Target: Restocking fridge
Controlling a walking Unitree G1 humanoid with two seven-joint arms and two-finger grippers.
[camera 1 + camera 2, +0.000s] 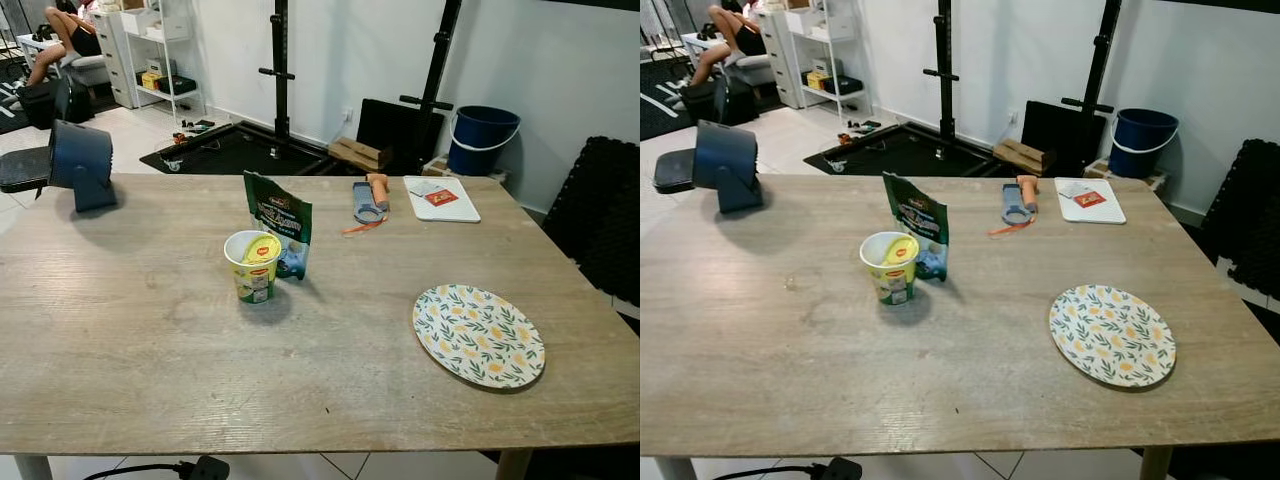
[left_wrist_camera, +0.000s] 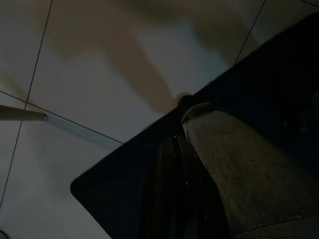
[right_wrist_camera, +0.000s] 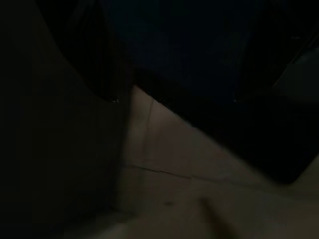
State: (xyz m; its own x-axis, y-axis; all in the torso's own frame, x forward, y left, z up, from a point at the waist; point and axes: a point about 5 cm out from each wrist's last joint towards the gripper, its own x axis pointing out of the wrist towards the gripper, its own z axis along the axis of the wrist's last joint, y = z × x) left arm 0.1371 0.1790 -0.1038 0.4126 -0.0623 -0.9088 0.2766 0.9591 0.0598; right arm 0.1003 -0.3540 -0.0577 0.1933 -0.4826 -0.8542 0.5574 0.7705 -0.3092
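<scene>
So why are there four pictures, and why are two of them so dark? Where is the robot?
The robot is taking the pictures itself. The two bright ones come from cameras in its head, like two eyes, looking down at a wooden table. On it stand a yellow noodle cup with a green snack bag right behind it. To the right lies a flowery plate. At the far edge are a white board and a small blue and orange tool. A dark blue fan stands at the far left corner.

The two dark pictures come from cameras on the robot's wrists. Its arms hang down beside the table, in the shade, so those cameras look at the floor tiles and a dark mat. Nothing is being held that I can see.
</scene>
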